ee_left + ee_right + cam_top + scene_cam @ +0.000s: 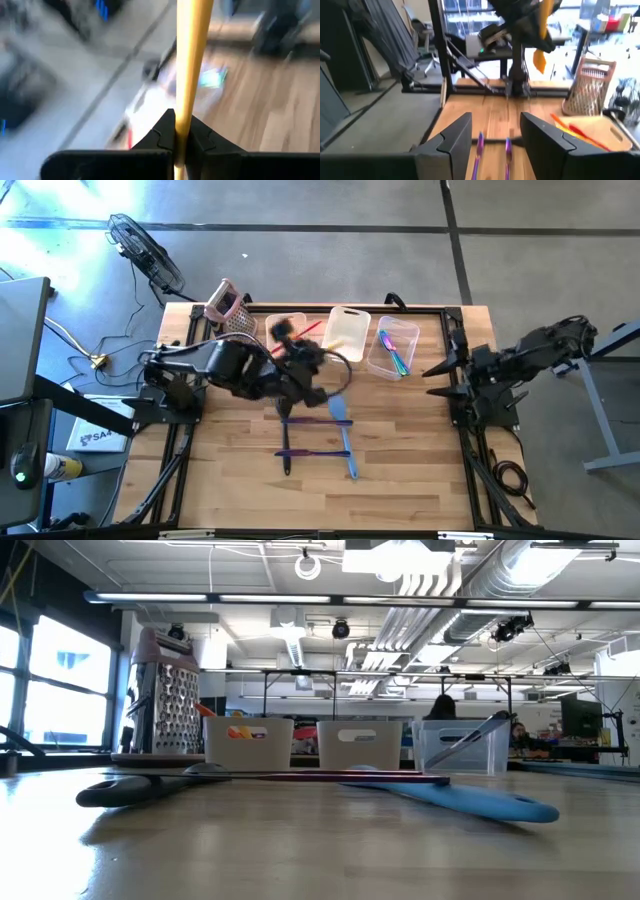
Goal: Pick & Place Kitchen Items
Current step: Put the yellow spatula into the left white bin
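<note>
So the left gripper [176, 131] is up over the middle of the table [230, 470], clamped tight on a yellow utensil [189, 60]. The left wrist view shows the slim handle pinched right between the two fingers, running straight out away from them. It's lifted well clear of the wood, which I'd guess is so it can swing over the bins without dragging anything. From the right wrist view you can see the yellow piece [540, 52] hanging off that arm above the far side of the table.

The three bins sit in a row along the 12 o'clock edge. The left bin [284, 330] has red/orange pieces in it, the middle bin [346, 330] looks pale and I can't tell what's inside, and the right bin [393, 346] holds a purple and green bunch [392, 352]. Looks like sorting by color or type, so my guess is the yellow one is headed to one of those.

Still on the wood, at about 6 o'clock from the gripper: a blue spatula [344, 435], two purple utensils [318, 452] lying crosswise and a dark utensil [285, 448].

The grater [228, 308] sits at 11 o'clock, untouched.

The right gripper [495, 137] is parked at the 3 o'clock edge, fingers apart, holding nothing
</note>
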